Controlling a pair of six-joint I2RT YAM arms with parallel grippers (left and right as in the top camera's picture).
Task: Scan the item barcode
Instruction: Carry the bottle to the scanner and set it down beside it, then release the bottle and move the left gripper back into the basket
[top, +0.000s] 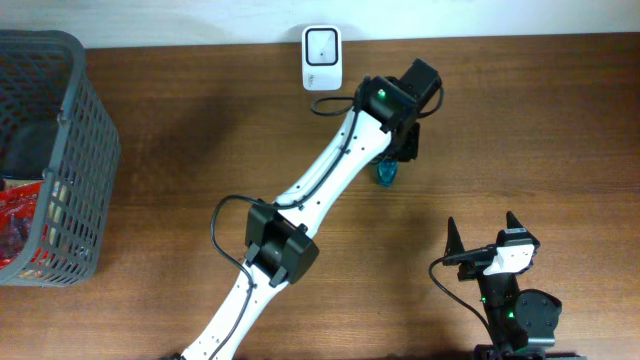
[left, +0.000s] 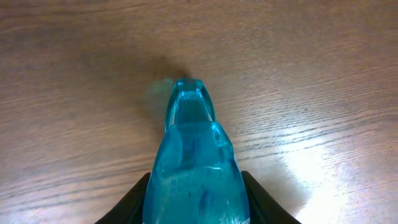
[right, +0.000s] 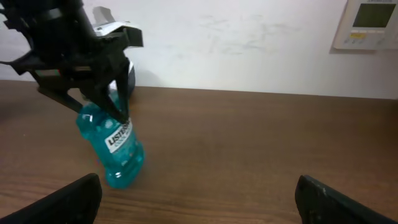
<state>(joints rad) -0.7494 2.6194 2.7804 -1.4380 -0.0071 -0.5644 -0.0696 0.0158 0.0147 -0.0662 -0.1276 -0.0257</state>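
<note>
The item is a blue mouthwash bottle with a white label, and it leans tilted with its base low over the wood in the right wrist view. My left gripper is shut on its upper part, just in front of the white barcode scanner. In the left wrist view the bottle fills the space between both black fingers. My right gripper stands open and empty near the front right, well apart from the bottle. The barcode does not show.
A grey wire basket holding red packets stands at the far left. The wooden table runs to a white wall at the back. A white wall panel hangs at the upper right in the right wrist view.
</note>
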